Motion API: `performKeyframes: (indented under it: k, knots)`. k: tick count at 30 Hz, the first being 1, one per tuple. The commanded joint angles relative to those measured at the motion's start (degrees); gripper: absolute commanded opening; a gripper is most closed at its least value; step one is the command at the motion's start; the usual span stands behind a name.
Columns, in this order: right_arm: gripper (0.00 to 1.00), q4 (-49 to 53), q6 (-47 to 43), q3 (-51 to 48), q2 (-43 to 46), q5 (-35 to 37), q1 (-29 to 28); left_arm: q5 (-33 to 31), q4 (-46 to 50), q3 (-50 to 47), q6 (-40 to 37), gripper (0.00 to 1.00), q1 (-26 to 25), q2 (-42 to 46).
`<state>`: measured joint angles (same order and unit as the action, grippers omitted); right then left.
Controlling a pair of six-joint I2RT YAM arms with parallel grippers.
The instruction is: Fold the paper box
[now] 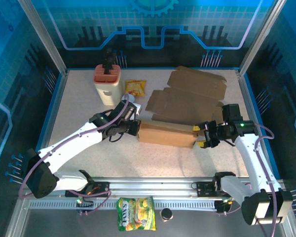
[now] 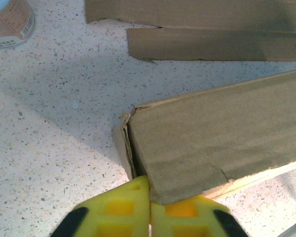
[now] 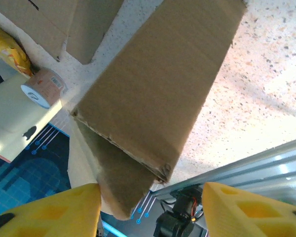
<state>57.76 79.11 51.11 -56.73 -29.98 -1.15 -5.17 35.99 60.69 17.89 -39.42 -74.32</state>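
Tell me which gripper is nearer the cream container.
Left. The left gripper sits just in front of the cream container, at the left end of the cardboard box; the right gripper is at its far end.

Your paper box (image 1: pixel 166 133) lies across the middle of the worktop (image 1: pixel 163 163), left gripper (image 1: pixel 137 129) at its left end, right gripper (image 1: pixel 199 136) at its right end, flat cardboard (image 1: pixel 187 96) just behind.

Speckled table (image 1: pixel 79 101) bears the paper box (image 1: pixel 165 134); flat cardboard (image 1: pixel 187 96), yellow snack bag (image 1: pixel 135 87), cream canister (image 1: pixel 106 88)
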Motion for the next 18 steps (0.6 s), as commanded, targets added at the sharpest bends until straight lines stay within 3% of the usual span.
performKeyframes:
  k: [1, 5, 9, 12, 18]
  knots:
    - [0.55, 3.3, -3.3, -3.81, -0.86, 2.72, -0.55, 3.26, 10.58, -1.38, 3.69, 0.32, -0.88, -2.0]
    - [0.53, 3.67, -4.78, -5.32, -1.54, 4.13, -0.52, 8.79, 11.85, 0.39, 9.02, 0.55, 0.12, 1.53]
    - [0.52, 4.26, -5.86, -4.62, -2.57, 4.8, -0.52, 18.7, 12.36, 1.57, 15.65, 0.63, 6.07, 4.55]
    - [0.52, 4.04, -5.96, -4.27, -2.92, 4.84, -0.52, 23.93, 10.94, 1.58, 15.03, 0.58, 9.29, 3.78]
    - [0.51, 4.33, -6.12, -3.6, -2.96, 4.49, -0.68, 23.49, 10.43, 3.98, 10.5, 0.53, 10.36, -0.72]
